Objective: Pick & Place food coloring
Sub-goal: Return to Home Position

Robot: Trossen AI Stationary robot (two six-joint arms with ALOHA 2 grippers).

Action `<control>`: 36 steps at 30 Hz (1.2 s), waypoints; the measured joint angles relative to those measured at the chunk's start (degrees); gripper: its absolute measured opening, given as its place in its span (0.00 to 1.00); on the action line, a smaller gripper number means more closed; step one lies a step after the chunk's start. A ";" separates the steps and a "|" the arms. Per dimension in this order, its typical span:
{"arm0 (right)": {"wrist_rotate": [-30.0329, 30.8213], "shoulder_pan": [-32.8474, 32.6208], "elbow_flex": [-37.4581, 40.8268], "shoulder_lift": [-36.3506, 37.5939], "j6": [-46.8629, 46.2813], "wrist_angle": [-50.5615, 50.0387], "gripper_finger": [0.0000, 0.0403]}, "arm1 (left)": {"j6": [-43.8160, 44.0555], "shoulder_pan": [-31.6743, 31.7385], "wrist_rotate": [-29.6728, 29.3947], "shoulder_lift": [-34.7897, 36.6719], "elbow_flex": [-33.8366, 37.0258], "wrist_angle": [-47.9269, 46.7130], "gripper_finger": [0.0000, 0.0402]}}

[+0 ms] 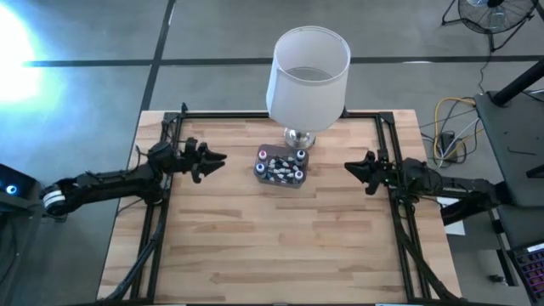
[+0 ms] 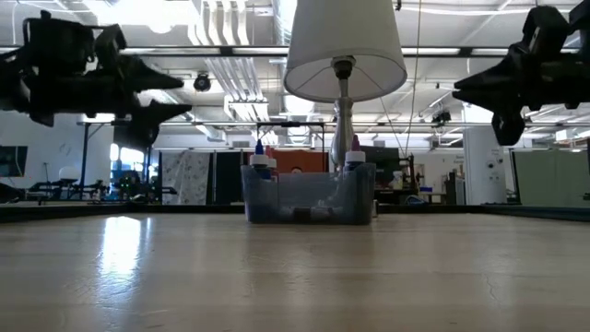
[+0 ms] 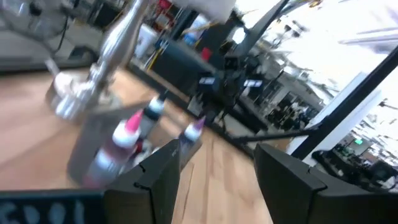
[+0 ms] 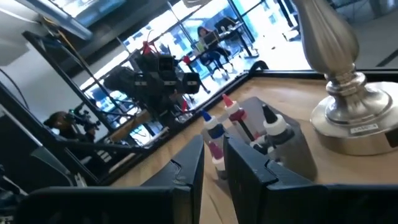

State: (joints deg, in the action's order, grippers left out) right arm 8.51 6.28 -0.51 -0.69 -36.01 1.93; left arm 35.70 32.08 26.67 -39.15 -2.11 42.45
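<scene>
Plastic tub [image 1: 258, 164] midway between left gripper [image 1: 218, 161], right gripper [image 1: 349, 168]

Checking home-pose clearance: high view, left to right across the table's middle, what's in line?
left gripper → clear tub holding the food coloring bottles → right gripper. Lamp left out: it stands behind the tub.

From above, the food coloring bottles [image 1: 280, 166] are small but countable; the lamp shade [image 1: 308, 72] hides its stem.
</scene>
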 joint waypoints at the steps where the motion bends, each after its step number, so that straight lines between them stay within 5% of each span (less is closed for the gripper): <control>1: 0.04 0.00 0.00 -0.33 0.00 0.13 0.14 | 0.03 0.00 0.01 -0.13 0.52 -0.59 0.45; 10: 0.24 0.00 0.00 -1.94 0.01 0.04 0.14 | 0.16 -1.26 -0.51 0.68 1.59 -14.34 0.45; 20: 0.20 0.00 -0.02 -1.01 0.02 0.04 0.14 | 0.21 -7.75 -1.21 20.32 1.61 -37.68 0.45; 36: 0.07 -0.02 -0.09 0.70 0.02 -0.02 0.14 | 0.15 -25.29 -1.15 39.08 1.64 -38.15 0.45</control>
State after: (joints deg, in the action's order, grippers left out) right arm 8.58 6.26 -0.60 0.01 -35.99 1.91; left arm 35.85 6.79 25.52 -0.07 -0.47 4.30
